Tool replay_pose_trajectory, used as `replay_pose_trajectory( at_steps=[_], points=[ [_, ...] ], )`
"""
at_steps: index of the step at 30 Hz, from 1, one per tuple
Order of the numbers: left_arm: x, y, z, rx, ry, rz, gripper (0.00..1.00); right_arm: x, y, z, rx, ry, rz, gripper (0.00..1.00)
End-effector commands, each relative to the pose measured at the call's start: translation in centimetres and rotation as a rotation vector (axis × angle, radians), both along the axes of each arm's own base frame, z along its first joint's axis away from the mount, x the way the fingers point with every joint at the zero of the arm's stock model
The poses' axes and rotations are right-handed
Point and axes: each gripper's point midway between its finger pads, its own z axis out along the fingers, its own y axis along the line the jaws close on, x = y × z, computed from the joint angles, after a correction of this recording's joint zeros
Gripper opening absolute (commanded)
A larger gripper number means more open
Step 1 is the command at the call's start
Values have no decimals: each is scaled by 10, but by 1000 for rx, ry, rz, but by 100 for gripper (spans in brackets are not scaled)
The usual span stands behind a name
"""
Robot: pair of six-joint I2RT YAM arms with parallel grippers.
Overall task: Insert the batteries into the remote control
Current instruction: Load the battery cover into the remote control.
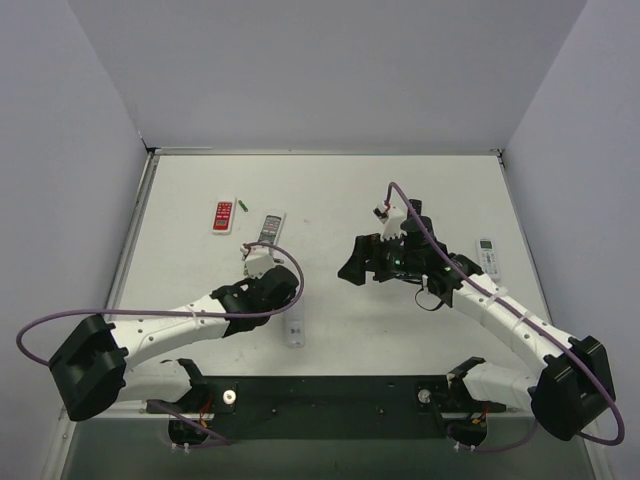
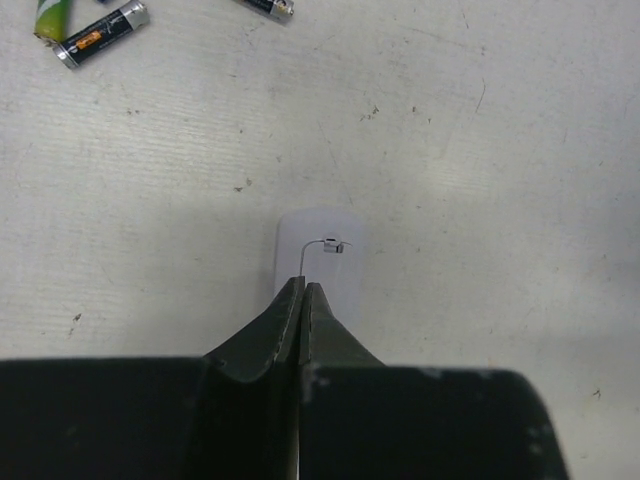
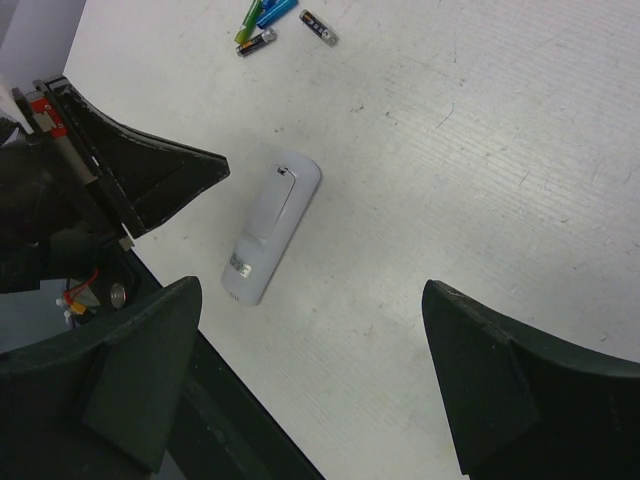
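Four batteries lie in a loose cluster: one green, one blue, two dark. One remote lies with its recess facing up.

Left gripper: jaws pressed together, gripping nothing, with the remote's end just ahead of the tips.

Right gripper: jaws wide apart. The remote lies ahead of the gap, nearer the left finger, and the batteries lie well beyond it.

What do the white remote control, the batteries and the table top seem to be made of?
The remote control looks like smooth white plastic, slightly glossy. The batteries show glossy printed wraps and silvery metal end caps. The table looks matte white and scuffed, perhaps painted board or laminate; I cannot tell which.
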Motion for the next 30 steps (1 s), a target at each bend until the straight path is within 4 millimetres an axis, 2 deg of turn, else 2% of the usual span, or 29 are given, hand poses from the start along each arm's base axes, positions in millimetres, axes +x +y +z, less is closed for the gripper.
replay_pose_trajectory(
  at_steps=[1,7,15,25,28,30],
  points=[
    [6,-20,-2,-31,10,-83,3,1,0,12,37,-33,-4,86],
    [9,-27,-17,-2,42,-116,3,-2,-2,10,43,-22,-14,86],
    [14,-31,-26,53,67,-140,2,-6,-7,8,39,-22,-34,86],
    [-14,-23,-66,137,237,-174,2,-13,-16,8,36,-31,-69,86],
    [-21,-24,-71,153,276,-185,2,-13,-20,11,32,-45,-80,86],
    [-20,-26,-67,151,274,-185,3,-15,-26,9,12,-44,-95,86]
  ],
)
